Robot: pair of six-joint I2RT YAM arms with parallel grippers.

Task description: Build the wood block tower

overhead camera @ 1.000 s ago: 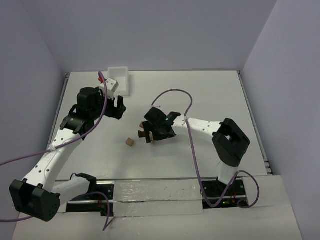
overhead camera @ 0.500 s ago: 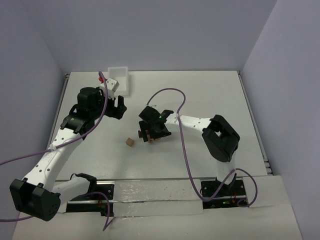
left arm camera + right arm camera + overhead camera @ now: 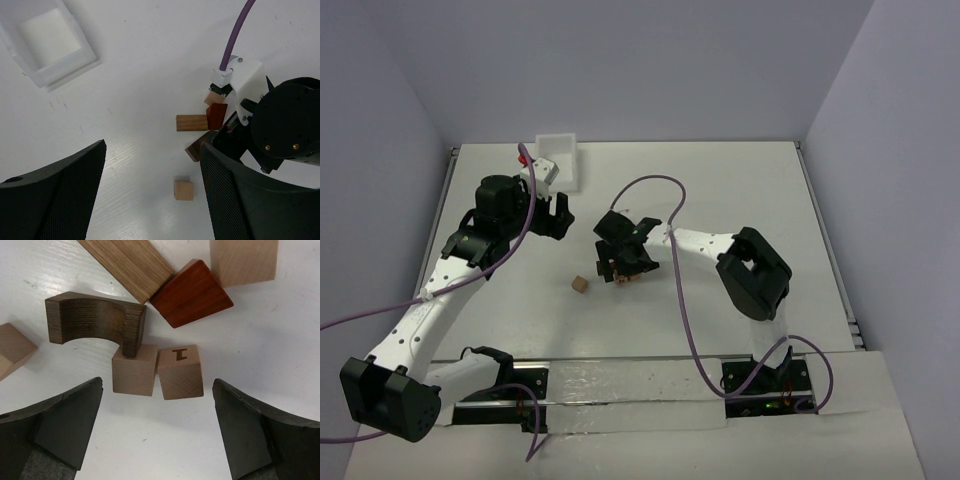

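**Blocks lying loose, no tower standing**

Your right jaws are hanging wide open over the wooden blocks (image 3: pixel 192 122), which are lying clustered at mid-counter (image 3: pixel 740 180): two pale cubes (image 3: pixel 132 370) touching, a dark arch (image 3: pixel 95 320), a red wedge (image 3: pixel 191 292). Your left jaws are gaping empty near the white bin (image 3: pixel 560 158). One cube (image 3: pixel 580 284) is sitting apart, nearer.

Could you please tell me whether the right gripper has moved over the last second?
Yes. In the top view, the right gripper has shifted left, closer to the lone tan block, which has stayed where it was on the table.
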